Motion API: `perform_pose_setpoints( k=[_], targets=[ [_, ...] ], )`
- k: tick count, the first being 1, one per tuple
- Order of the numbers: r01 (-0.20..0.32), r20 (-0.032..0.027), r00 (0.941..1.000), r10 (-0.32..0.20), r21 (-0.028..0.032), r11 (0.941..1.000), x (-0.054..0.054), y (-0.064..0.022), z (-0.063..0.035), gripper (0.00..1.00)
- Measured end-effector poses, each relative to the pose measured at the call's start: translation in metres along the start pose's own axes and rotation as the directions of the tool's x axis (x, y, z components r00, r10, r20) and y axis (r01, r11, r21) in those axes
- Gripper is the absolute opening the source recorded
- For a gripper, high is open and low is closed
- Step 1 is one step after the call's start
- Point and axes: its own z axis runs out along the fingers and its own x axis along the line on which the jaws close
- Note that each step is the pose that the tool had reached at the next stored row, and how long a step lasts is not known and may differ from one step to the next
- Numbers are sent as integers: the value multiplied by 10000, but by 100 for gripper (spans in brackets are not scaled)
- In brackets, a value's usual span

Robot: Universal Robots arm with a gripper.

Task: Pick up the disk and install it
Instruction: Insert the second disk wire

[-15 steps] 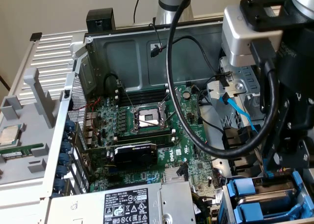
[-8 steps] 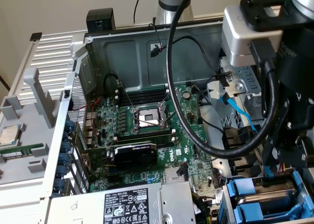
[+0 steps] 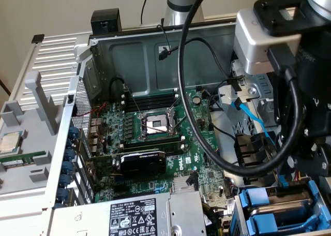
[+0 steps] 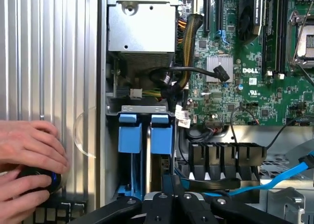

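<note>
Disk first – the flat silver drive in its blue plastic carrier (image 3: 269,198) stands on edge in the drive cage at the lower part of the exterior view's right, inside the open grey metal computer case (image 3: 103,55). A second blue carrier (image 3: 274,224) sits just beside it, so the two look much alike from here. The robot arm's wrist with its pale grey camera box (image 3: 264,44) hangs directly over that cage, a thick black cable (image 3: 186,91) looping off it across the green motherboard (image 3: 155,137). The large grey power-supply box with a black-and-white label (image 3: 129,215) lies low in the case, well apart from the cage.

In the wrist view the black end effector (image 4: 169,204) sits right above the two carriers, nearest the one closer to the motherboard. Its black fingers (image 4: 162,202) are pressed together. Whether they pinch the carrier's edge or merely rest shut over it cannot be told, since the tips are hidden. The carrier looks sunk well into the cage, its blue tab level with its neighbour's. Off beside the case, on the ribbed grey metal panel (image 4: 49,62), a person's hands (image 4: 29,155) cup a black round knob with a blue ring (image 4: 41,180).

My reading – the install step is in hand, at or near its end, with the drive already down in its slot. Any further move would call for a straight push along the cage rails, keeping clear of the neighbouring carrier and the loose cables.
</note>
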Motion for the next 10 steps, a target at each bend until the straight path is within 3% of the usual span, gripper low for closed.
perform_pose_setpoints(
  k=[4,10],
  targets=[
    [723,15,9974,-723,-1,9974,0,0,0,11],
    [1635,36,9865,-1635,17,9865,0,-3,0,11]
  ],
)
